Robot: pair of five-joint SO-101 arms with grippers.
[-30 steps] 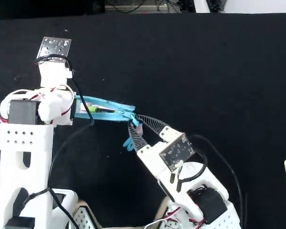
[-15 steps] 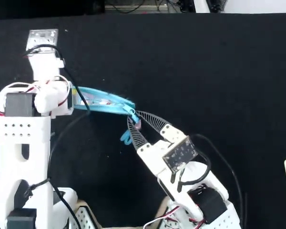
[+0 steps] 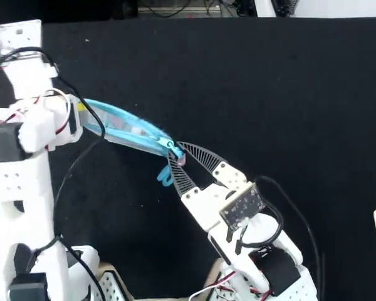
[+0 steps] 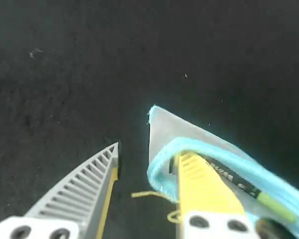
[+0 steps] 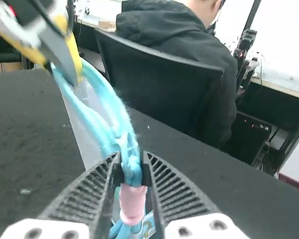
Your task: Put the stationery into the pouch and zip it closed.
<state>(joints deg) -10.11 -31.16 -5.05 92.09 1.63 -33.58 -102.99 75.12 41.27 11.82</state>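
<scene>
Tension is what changes here. In the high view the left gripper [image 3: 81, 114] now sits farther out towards 10 o'clock than a second ago and carries its end of the clear flat pouch with sky-blue zip trim [image 3: 122, 130] along. The right gripper [image 3: 175, 164] is in nearly the same spot as then, near the middle of the black cloth worktop [image 3: 276, 94]. The pouch, nearly level a second ago, now slants from 10 o'clock down to 4 o'clock, lifted and drawn straight between the two arms. A small blue loop [image 3: 165, 179] dangles at 7 o'clock from the right jaws.

In the left wrist view the left gripper's [image 4: 149, 152] jaws stand apart. The yellow one is hooked inside the mouth of the pouch [image 4: 189, 133], with the blue trim wrapped round it, and the grey ribbed one is clear of the pouch. Dark and green pen-like stationery [image 4: 249, 191] lies inside.

In the right wrist view the right gripper's [image 5: 132, 157] jaws are clamped on the zip end of the pouch [image 5: 102, 112], with a pink tab [image 5: 132, 201] between them. The blue trim runs taut from there to the left gripper [image 5: 65, 57].

The stationery seems to be in and the mouth still gapes. The stretch likely readies the zip for pulling, and the hooked jaw will probably have to slip out before the zip can close fully.
</scene>
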